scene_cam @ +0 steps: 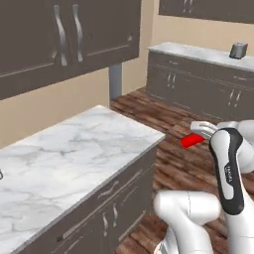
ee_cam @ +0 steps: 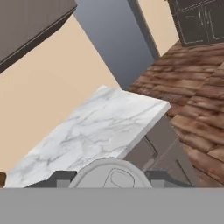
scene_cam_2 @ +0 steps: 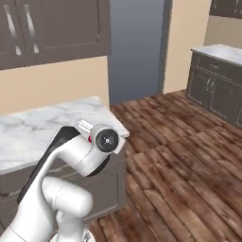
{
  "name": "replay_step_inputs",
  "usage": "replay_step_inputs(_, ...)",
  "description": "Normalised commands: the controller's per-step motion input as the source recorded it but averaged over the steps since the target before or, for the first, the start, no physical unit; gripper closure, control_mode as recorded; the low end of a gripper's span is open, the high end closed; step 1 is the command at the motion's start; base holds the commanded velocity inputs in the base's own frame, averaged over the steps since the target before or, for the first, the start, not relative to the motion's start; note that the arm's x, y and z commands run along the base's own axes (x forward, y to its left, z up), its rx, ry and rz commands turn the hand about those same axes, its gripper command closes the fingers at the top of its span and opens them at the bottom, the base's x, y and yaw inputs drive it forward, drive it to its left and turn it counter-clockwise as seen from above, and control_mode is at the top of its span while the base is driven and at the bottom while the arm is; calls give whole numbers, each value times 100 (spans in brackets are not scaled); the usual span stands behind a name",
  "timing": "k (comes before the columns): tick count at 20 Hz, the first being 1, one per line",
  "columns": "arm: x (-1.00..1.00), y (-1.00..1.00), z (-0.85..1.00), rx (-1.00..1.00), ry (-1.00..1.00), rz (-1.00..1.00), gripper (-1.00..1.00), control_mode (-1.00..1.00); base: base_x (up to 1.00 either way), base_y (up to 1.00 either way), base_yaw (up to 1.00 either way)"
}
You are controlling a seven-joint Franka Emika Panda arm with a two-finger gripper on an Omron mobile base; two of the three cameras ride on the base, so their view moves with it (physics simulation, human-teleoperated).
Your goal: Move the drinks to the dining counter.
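Hand (scene_cam: 198, 133) raised in the air off the tabletop's corner, above the wooden floor (scene_cam_2: 189, 156). Fingers clamped on the small red can (scene_cam: 191, 140); the can's red body shows beside the hand in the left base view, and its grey top (ee_cam: 109, 175) sits between the finger tips in the hand view. Can touches no surface.

Marbled tabletop (scene_cam: 74, 149) lies left of the arm, under dark upper cabinets (scene_cam: 64, 34); its near corner is closest to the hand. A second counter (scene_cam: 198, 52) stands along the far wall, well apart, with a small dark object (scene_cam: 238, 50) on it, too small to identify.
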Motion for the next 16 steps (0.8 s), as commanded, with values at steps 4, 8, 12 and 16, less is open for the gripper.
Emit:
replay_step_inputs(4, 0, 0, 0, 0, 0, 0, 100, 100, 0, 0, -100)
replay_step_inputs(8, 0, 0, 0, 0, 0, 0, 100, 100, 0, 0, -100)
replay_step_inputs(12, 0, 0, 0, 0, 0, 0, 100, 100, 0, 0, -100)
replay_step_inputs(16, 0, 0, 0, 0, 0, 0, 100, 100, 0, 0, -100)
